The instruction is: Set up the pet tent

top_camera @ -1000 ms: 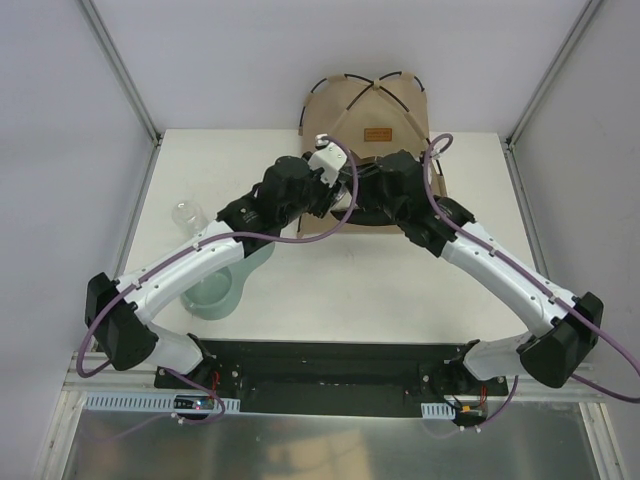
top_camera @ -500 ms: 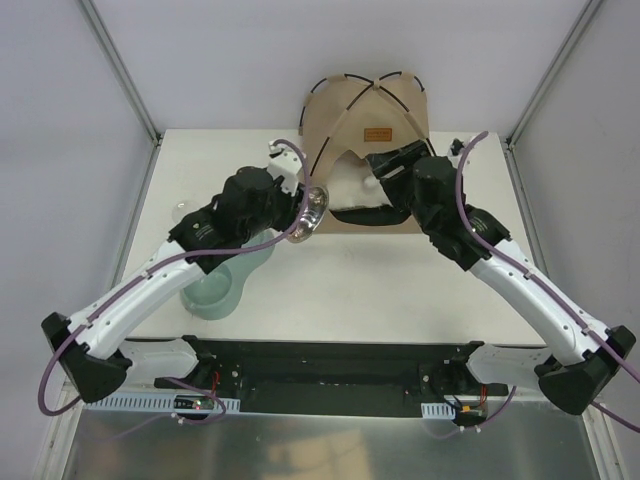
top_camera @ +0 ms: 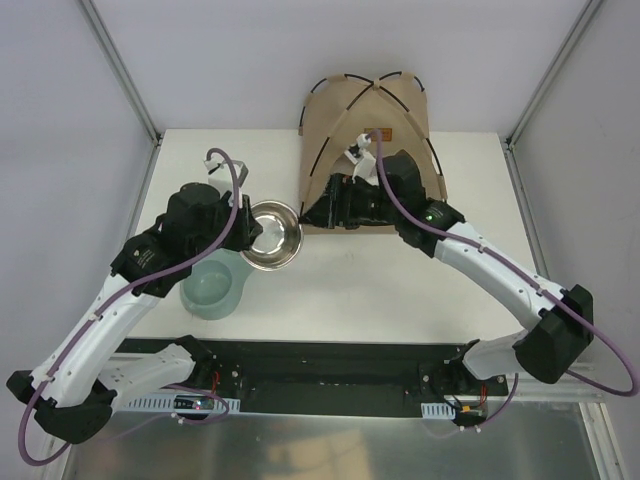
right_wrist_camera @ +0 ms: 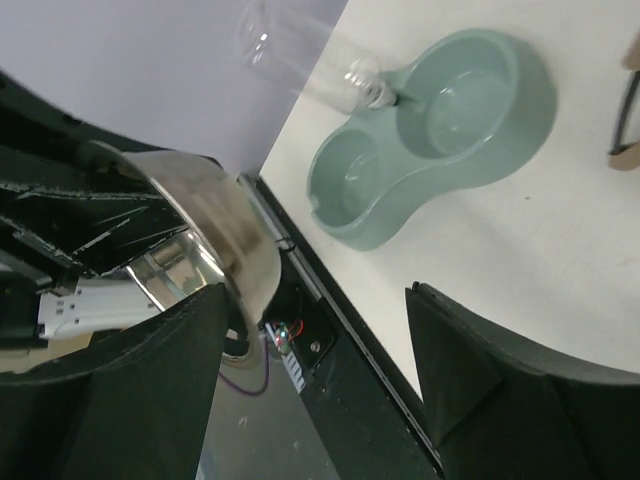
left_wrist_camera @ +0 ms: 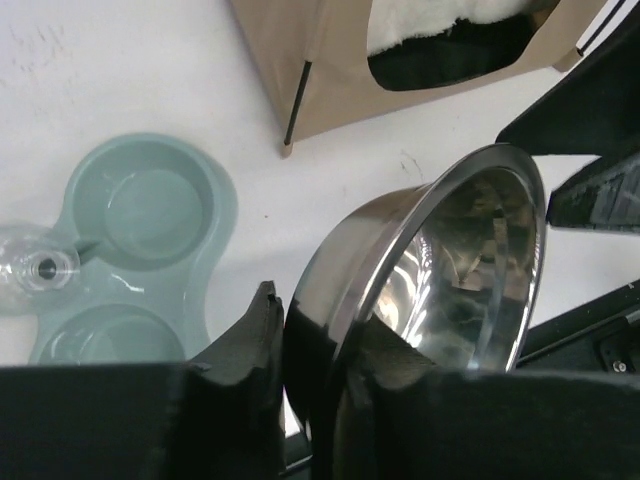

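Note:
The pet tent, tan fabric with thin black poles, stands at the back of the table. Its opening shows a white cushion over a dark floor. My right gripper hangs open in front of that opening, pointing left, with nothing between its fingers. My left gripper is shut on the rim of a steel bowl, left of the tent's front corner. In the left wrist view the gripper pinches the bowl's rim, one pad inside and one outside.
A pale green double feeding dish lies near the left arm, with a clear bottle plugged into its far side. The steel bowl sits just left of my right gripper. A black base rail runs along the near edge.
My left arm has drawn back to the left, carrying the steel bowl away from the tent's mouth. The right gripper opened and swung left across the front of the tent.

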Controlling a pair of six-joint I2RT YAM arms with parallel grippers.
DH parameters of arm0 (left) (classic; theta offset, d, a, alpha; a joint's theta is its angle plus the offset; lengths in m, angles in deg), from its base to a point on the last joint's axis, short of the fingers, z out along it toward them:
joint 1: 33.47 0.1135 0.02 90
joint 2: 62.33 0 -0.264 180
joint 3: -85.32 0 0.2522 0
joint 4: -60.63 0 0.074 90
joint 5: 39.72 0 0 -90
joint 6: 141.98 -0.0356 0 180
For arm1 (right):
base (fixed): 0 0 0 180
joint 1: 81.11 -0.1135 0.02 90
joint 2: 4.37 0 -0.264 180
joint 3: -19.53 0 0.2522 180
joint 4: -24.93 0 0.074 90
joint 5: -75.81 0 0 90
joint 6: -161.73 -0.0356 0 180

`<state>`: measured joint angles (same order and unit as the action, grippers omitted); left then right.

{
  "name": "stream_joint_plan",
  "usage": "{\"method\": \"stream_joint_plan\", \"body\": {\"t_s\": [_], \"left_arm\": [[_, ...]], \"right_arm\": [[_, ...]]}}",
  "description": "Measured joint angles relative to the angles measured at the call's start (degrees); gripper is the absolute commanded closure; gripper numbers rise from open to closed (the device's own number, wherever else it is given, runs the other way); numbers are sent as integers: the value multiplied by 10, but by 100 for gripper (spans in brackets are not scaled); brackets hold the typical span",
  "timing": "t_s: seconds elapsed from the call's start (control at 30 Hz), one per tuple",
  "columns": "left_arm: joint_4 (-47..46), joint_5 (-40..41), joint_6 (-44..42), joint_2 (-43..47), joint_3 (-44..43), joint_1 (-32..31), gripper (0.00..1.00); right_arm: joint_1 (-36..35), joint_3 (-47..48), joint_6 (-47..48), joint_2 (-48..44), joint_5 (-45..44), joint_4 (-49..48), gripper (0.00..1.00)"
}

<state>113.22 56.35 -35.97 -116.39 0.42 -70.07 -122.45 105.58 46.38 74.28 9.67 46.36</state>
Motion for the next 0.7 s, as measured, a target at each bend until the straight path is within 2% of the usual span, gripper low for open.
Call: {"method": "stream_joint_plan", "body": {"t_s": [0.13, 0.3, 0.37, 0.53, 0.6, 0.67, 0.7], "left_arm": [[13, -15, 14, 12, 6, 7, 100], [13, -15, 17, 9, 6, 7, 100], [14, -11, 17, 3, 6, 7, 100], [14, -8, 16, -10, 6, 7, 99], [13, -2, 14, -10, 6, 7, 88], [20, 5, 14, -10, 6, 10, 70], [24, 5, 14, -8, 6, 14, 56]], "right_arm": [[-21, 6, 15, 27, 50, -13, 28], [-44, 20, 16, 54, 64, -14, 35], [-51, 20, 14, 55, 57, -13, 44], [-63, 31, 14, 56, 23, -5, 88], [-65, 34, 15, 59, 5, 3, 100], [-71, 40, 33, 67, -5, 7, 100], [-75, 43, 37, 71, -12, 10, 100]]}}
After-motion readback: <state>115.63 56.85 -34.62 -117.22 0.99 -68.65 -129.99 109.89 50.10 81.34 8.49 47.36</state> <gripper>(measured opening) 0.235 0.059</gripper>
